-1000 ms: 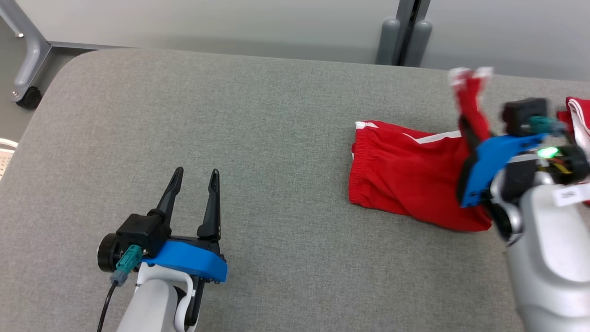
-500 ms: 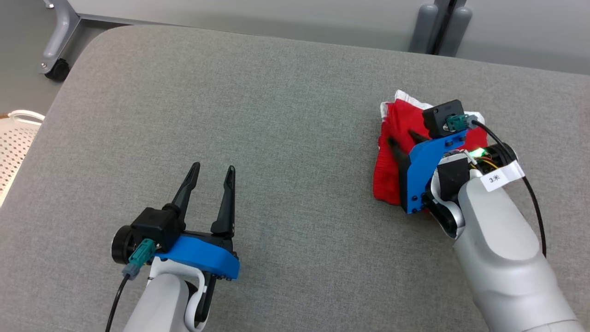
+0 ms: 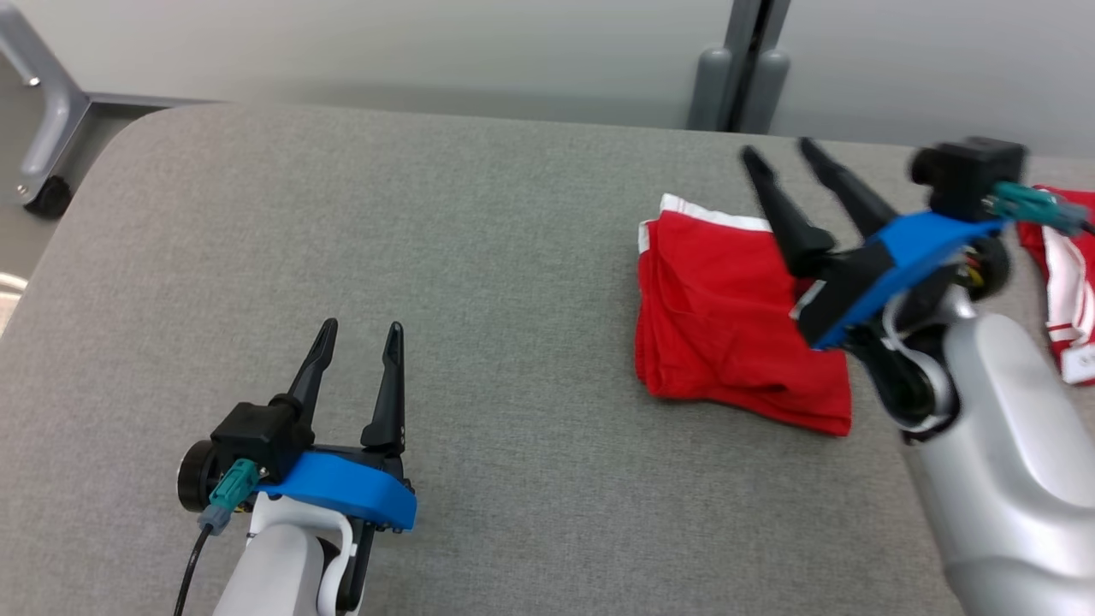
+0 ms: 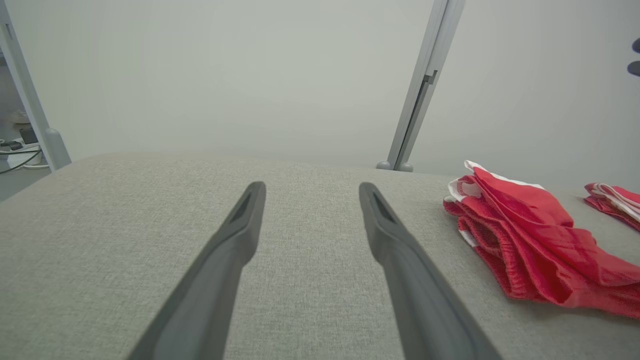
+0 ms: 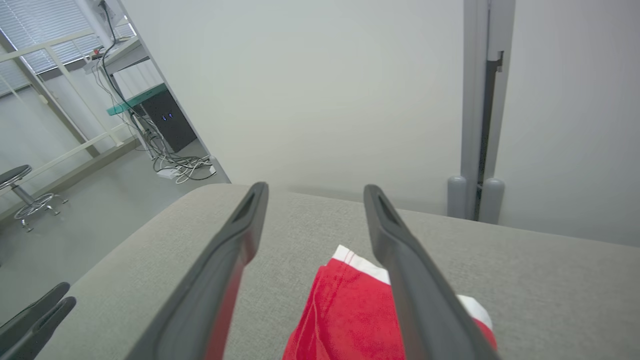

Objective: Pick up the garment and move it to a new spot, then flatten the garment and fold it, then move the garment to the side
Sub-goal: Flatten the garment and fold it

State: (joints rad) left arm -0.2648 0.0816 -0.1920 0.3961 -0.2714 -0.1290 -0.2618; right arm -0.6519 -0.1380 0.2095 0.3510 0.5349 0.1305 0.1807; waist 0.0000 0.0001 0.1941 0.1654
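Observation:
The garment (image 3: 727, 334) is a pair of red shorts with white trim, lying folded in a compact stack on the right part of the grey padded table (image 3: 513, 214). My right gripper (image 3: 780, 152) hovers over the garment's far right part. It is open and nothing is between its fingers. The right wrist view has the garment (image 5: 350, 310) below the spread right gripper (image 5: 315, 188). My left gripper (image 3: 362, 328) rests open low at the near left, well apart from the garment. From the left gripper (image 4: 311, 187), the garment (image 4: 525, 235) lies off to the right.
A second red and white cloth (image 3: 1065, 282) lies at the table's right edge, also seen as the cloth (image 4: 612, 197) behind the garment. A grey post (image 3: 736, 77) stands behind the table. A caster leg (image 3: 43, 184) is at the far left. The left gripper's fingers (image 5: 35, 315) enter the right wrist view.
My right gripper went from shut on a raised part of the garment to open. That part now lies folded over the rest, and the gripper has lifted clear. The head camera shifted.

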